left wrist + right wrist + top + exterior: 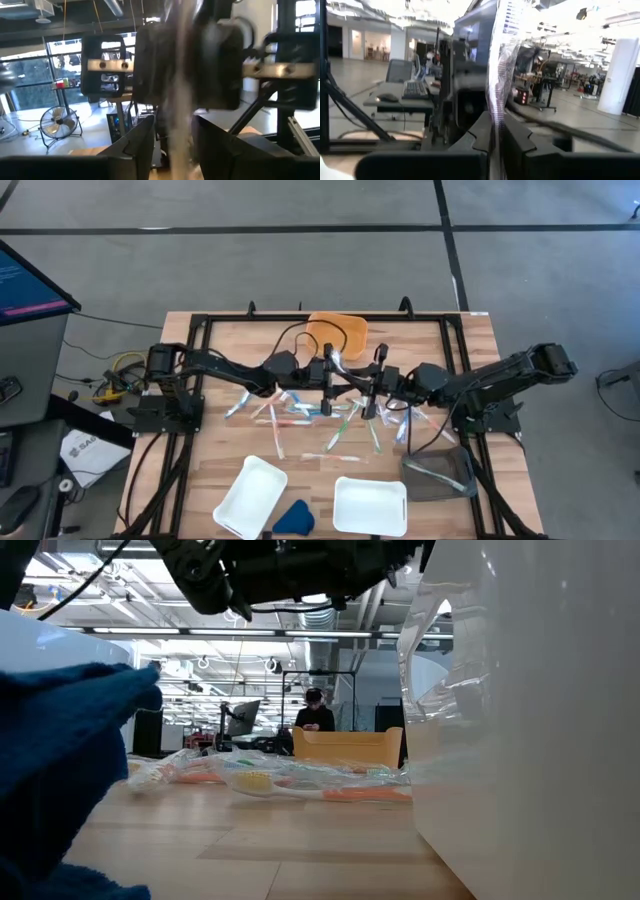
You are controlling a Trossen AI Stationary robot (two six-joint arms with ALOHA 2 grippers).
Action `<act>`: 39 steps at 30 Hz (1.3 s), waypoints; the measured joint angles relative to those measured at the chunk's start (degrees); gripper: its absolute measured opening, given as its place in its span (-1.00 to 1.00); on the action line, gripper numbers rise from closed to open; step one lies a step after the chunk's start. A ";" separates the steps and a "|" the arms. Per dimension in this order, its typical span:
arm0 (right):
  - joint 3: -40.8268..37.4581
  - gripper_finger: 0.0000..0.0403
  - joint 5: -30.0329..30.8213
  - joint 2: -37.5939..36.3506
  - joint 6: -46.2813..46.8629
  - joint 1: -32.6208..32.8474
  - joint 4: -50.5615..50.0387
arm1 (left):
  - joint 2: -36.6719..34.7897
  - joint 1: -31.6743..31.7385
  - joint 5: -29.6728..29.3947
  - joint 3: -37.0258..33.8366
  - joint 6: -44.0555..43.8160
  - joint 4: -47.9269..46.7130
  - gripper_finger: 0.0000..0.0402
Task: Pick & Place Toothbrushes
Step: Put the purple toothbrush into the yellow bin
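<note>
Many thin toothbrushes [310,415] in clear wrappers lie in a loose pile on the wooden table, also in the low view [280,780]. Both arms meet above the pile at mid-table. My right gripper [495,127] [368,388] is shut on one wrapped toothbrush [498,70], held up in the air. My left gripper [174,140] [340,385] faces it, open. Its two fingers stand on either side of the same toothbrush [177,95], which shows blurred there. I cannot see them touching it. My right gripper pinches the toothbrush's clear wrapper [496,111] between its two fingers. The strip stands up past the fingertips, across the fingers. It is lifted clear of the table and the pile. Which end of the toothbrush is in the hold does not show.
Two white trays [250,495] [370,505] stand near the front edge with a dark-blue wedge [293,518] between them. A grey tray [438,472] sits front right, an orange tray [338,332] at the far middle. A black frame [200,325] borders the table.
</note>
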 joint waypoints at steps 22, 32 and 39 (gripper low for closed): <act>0.02 -0.92 0.26 0.86 -1.44 0.09 0.27 | -0.93 -0.27 0.10 -0.05 -1.18 -2.70 -0.40; 0.02 -0.80 1.77 0.86 -1.55 0.08 -0.02 | -0.96 -0.20 -0.21 -0.06 -1.45 -3.79 -0.93; 0.02 -0.91 1.76 0.86 -1.59 0.09 -0.22 | -1.04 -0.20 -0.17 -0.06 -1.49 -4.16 -0.89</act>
